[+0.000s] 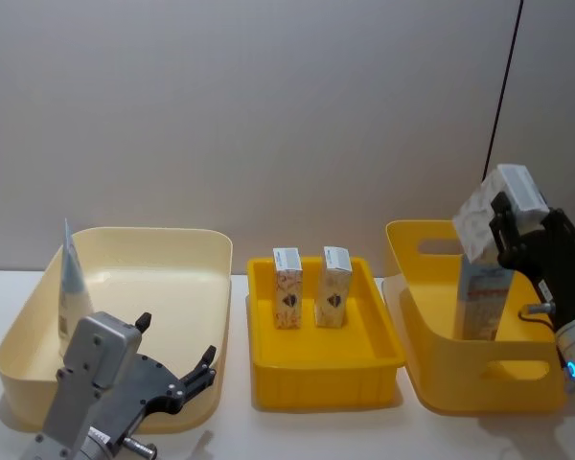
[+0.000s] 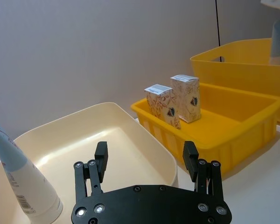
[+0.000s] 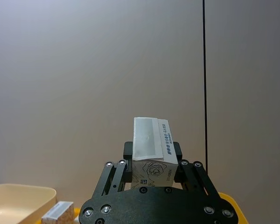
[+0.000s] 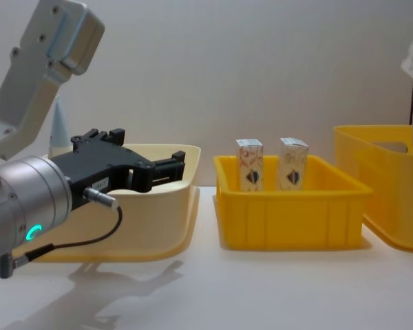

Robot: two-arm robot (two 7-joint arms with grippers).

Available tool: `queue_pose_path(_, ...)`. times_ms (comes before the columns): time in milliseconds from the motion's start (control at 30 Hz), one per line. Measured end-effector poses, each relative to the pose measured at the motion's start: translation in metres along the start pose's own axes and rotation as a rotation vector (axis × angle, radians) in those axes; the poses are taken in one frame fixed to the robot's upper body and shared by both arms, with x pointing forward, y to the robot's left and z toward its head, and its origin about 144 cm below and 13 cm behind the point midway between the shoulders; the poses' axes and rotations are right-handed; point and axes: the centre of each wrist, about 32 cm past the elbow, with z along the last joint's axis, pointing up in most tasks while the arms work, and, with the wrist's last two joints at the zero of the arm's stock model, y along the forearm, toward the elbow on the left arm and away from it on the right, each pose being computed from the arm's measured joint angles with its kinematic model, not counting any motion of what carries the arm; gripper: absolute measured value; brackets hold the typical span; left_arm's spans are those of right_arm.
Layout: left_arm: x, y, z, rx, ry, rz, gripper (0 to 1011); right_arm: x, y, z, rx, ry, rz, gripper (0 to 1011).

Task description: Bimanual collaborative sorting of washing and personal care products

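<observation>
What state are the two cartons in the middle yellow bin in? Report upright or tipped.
Upright. Both cartons stand on end, side by side, in the middle yellow bin.

This looks like a robotics lab or test bench, not a home or shop. A plain white tabletop (image 4: 275, 289) stands against a bare grey wall (image 1: 268, 115), with one thin black cable (image 1: 503, 96) running down it. Three plastic bins sit in a tidy row: a cream bin (image 1: 163, 251), a shallow yellow tray (image 1: 316, 379) and a deep yellow bin (image 1: 431, 278) with cut-out handles. Nothing here is furnished or decorated.
</observation>
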Motion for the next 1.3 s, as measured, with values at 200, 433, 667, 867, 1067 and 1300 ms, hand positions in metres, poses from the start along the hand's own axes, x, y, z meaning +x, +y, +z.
queue_pose_path(200,0.000,0.000,0.000,0.000,0.000,0.000,1003,0.001,-0.005,0.003,-0.062,-0.028,0.009,452)
queue_pose_path(433,0.000,0.000,0.000,0.000,0.000,0.000,1003,0.000,-0.010,0.004,-0.147,-0.045,0.038,452)
queue_pose_path(667,0.000,0.000,0.000,0.000,0.000,0.000,1003,-0.002,-0.014,0.003,-0.199,-0.051,0.079,452)
queue_pose_path(867,0.000,0.000,0.000,0.000,0.000,0.000,1003,-0.004,-0.016,0.001,-0.222,-0.050,0.106,452)
queue_pose_path(1067,0.000,0.000,0.000,0.000,0.000,0.000,1003,-0.006,-0.018,0.000,-0.241,-0.051,0.113,453)
queue_pose_path(1300,0.000,0.000,0.000,0.000,0.000,0.000,1003,-0.009,-0.018,-0.001,-0.269,-0.074,0.089,452)
